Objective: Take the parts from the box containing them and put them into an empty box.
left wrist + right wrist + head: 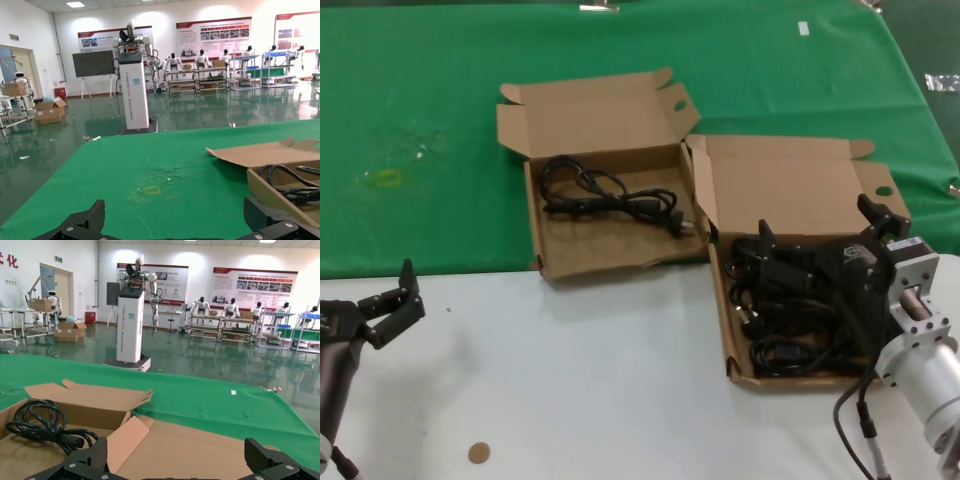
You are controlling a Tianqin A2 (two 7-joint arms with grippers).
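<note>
Right end effector (820, 235) hangs spread directly over the piled cords (790, 325).

Both boxes — the one with the wavy flap (605, 215) and its plain-lidded twin (790, 200) — are matt brown corrugated cardboard. The cords (610, 195) look like smooth black rubber with a faint sheen. The tabletop's far half wears a matt green cloth (440, 130); its near edge is smooth white (580, 380). The right gripper (815, 240) is matt black plastic on a brushed silver metal wrist.
</note>
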